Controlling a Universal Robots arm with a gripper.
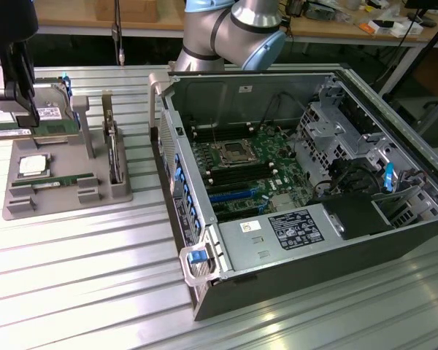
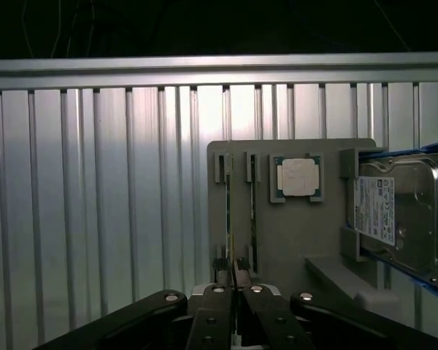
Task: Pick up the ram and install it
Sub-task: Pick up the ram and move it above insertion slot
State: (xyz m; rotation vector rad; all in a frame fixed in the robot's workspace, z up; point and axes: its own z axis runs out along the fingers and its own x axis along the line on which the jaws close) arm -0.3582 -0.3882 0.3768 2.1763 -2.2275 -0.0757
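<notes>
**Ram in its tray slot, closed gripper above the tray end**

Exterior view: one gray tray (image 1: 58, 192) sits on the ribbed metal table (image 1: 95, 284), and everything loose except the ram in the gripper rests on it. It carries one other ram (image 1: 62, 179), one square silver CPU (image 1: 33, 165) and one hard drive (image 1: 50, 111). The ram stands on its long edge in a slot near the tray's front side. The CPU is just behind it and the hard drive is at the tray's back. The ram's long axis runs along the tray's length, with one end toward the open computer case (image 1: 277, 288) beside the tray on the exterior view's right. One motherboard (image 1: 241, 164) lies inside that case. The single gripper (image 1: 25, 109) hangs above the tray's end farthest from the case. It is well clear of the ram in the tray and stands partly in front of the hard drive. The arm (image 1: 233, 29) reaches over from behind the case.

Wrist view: the tray (image 2: 292, 240) shows from above on the table (image 2: 95, 189). It has two narrow parallel slots, and the ram (image 2: 252, 208) is a dark green strip in the slot nearer the CPU (image 2: 299, 177). The hard drive (image 2: 405, 219) lies on the CPU's other side, its long side parallel to the ram. The ram's long axis points from the gripper (image 2: 232, 266) toward the tray's opposite end. The jaws are closed on the other ram, seen edge-on between them. They cover the near tips of the slots.
</notes>
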